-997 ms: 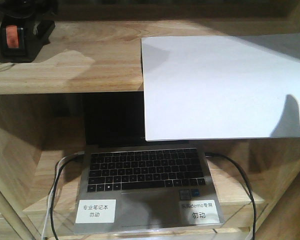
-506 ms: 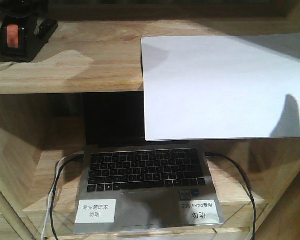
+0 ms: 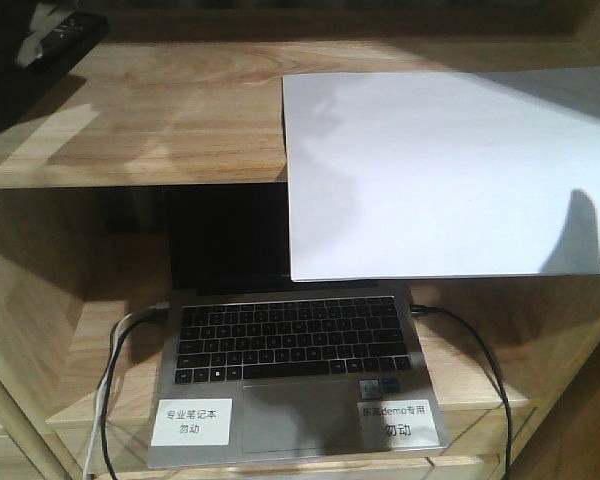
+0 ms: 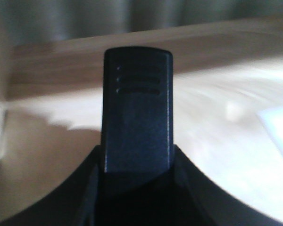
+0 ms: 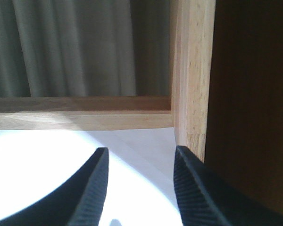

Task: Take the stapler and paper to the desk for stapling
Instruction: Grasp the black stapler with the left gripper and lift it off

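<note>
A dark stapler (image 4: 137, 108) sticks out between the jaws of my left gripper (image 4: 137, 162), which is shut on it above the upper wooden shelf (image 4: 217, 108). In the front view this gripper and its load are a black shape (image 3: 25, 55) at the top left corner. A white sheet of paper (image 3: 440, 170) lies on the right of that shelf and overhangs its front edge. My right gripper (image 5: 139, 153) is open just above the paper (image 5: 47, 160), near its far right corner. It is out of the front view; only its shadow falls on the sheet.
A wooden upright (image 5: 191, 70) stands close to the right finger (image 5: 193, 188). On the lower shelf sits an open laptop (image 3: 295, 370) with two white labels and black cables (image 3: 480, 350) at both sides. A curtain (image 5: 70, 47) hangs behind the shelf.
My left gripper has risen and moved left at the shelf's top left corner. Its orange part has left the front view. The paper has not moved.
</note>
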Motion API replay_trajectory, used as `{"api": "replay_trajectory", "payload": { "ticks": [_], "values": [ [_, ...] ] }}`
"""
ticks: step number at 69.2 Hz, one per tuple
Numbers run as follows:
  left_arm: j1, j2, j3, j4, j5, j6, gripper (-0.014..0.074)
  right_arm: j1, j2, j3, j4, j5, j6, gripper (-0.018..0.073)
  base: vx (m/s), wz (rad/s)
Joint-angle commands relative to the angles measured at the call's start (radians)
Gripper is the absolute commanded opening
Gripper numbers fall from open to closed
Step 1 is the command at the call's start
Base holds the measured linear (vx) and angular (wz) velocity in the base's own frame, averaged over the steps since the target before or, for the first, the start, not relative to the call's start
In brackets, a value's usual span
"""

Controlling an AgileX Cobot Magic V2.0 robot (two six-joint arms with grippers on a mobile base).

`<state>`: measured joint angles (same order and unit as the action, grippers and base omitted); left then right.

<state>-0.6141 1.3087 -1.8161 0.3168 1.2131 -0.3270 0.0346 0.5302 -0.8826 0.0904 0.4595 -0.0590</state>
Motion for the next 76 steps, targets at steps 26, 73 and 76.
{"api": "replay_trajectory", "payload": {
  "ticks": [26, 73, 76],
  "values": [
    [-0.038, -0.396, 0.432, -0.374, -0.346, 0.429, -0.0008, -0.006, 0.011, -0.033, 0.002, -0.074, -0.006, 0.0306, 0.00, 0.00],
    [-0.038, -0.909, 0.939, -0.488, -0.371, 0.602, -0.0008, -0.006, 0.011, -0.033, 0.002, -0.074, -0.006, 0.0306, 0.00, 0.00],
    [-0.038, -0.940, 0.964, -0.488, -0.375, 0.602, -0.0008, -0.006, 0.011, -0.033, 0.002, -0.074, -0.006, 0.0306, 0.00, 0.00]
  ]
}}
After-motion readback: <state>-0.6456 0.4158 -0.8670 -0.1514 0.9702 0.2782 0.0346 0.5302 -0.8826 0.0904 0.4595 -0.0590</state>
